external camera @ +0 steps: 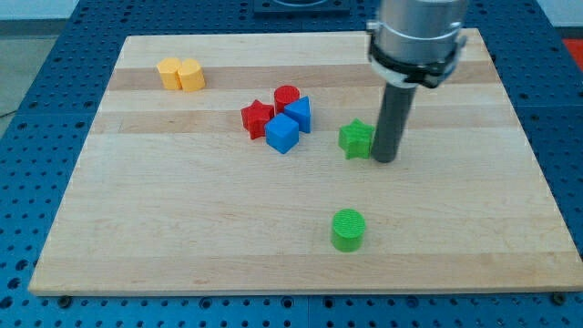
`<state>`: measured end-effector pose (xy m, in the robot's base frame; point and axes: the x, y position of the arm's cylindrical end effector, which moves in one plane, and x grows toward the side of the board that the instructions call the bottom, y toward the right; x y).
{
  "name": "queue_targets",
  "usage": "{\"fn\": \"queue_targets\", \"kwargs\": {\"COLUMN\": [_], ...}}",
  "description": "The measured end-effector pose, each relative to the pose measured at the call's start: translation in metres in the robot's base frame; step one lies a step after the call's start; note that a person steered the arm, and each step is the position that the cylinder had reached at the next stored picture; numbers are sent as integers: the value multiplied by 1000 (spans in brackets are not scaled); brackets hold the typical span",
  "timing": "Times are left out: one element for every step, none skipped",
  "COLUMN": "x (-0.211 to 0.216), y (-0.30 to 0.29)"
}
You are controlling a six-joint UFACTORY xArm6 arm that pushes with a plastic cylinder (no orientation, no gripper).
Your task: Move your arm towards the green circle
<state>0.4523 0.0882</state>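
Note:
The green circle [347,229] is a short green cylinder near the board's bottom edge, a little right of centre. My tip [384,160] rests on the board above and slightly right of it, well apart from it. The tip stands right beside the right side of a green star [355,138], touching or nearly touching it; I cannot tell which.
A red star [257,118], a red cylinder [287,96], and two blue blocks [282,133] [299,114] cluster at the centre. Two yellow blocks [169,73] [191,76] sit at the top left. The wooden board [137,228] ends on a blue perforated table.

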Motion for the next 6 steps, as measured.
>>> {"fn": "queue_targets", "kwargs": {"x": [0, 0, 8, 35, 96, 157], "y": [-37, -43, 10, 84, 90, 47]}}
